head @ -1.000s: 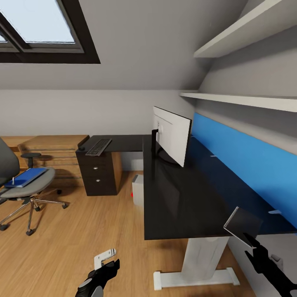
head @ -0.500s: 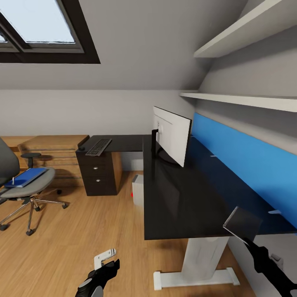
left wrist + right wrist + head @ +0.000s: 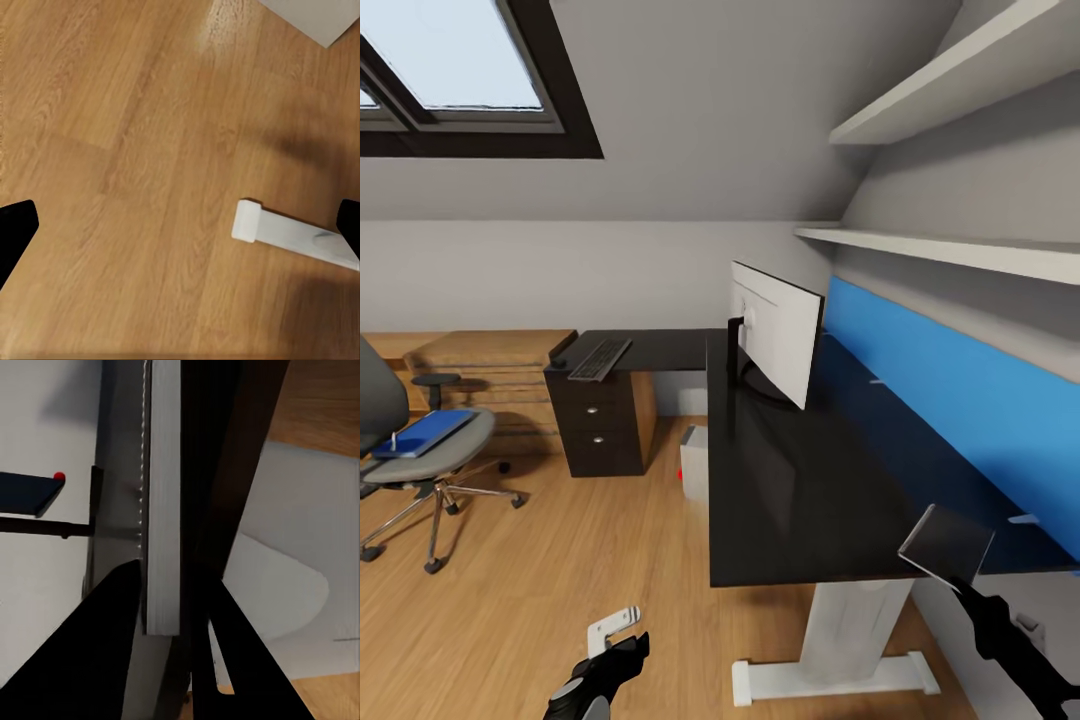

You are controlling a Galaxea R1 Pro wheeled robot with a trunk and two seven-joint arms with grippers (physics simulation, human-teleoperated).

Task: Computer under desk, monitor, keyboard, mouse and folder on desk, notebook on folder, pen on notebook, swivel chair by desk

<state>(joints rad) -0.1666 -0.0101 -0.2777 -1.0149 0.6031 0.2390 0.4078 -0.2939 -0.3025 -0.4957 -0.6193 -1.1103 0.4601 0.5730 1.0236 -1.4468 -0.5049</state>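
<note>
The right claw [image 3: 958, 580] is clamped on one edge of the notebook [image 3: 948, 541], held tilted at the desk's [image 3: 790, 480] near corner. The notebook looks thin, light and glossy, likely slippery; grip well onto the cover. The left claw [image 3: 180, 225] hangs spread wide, empty.

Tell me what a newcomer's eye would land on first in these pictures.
The bright blue back panel along the glossy black desk stands out first, with the white-backed monitor standing on the desk in front of it. At the near desk corner the right gripper holds the dark notebook up by its edge. Off to the left, the grey swivel chair stands apart from the desk with the blue folder on its seat.
</note>
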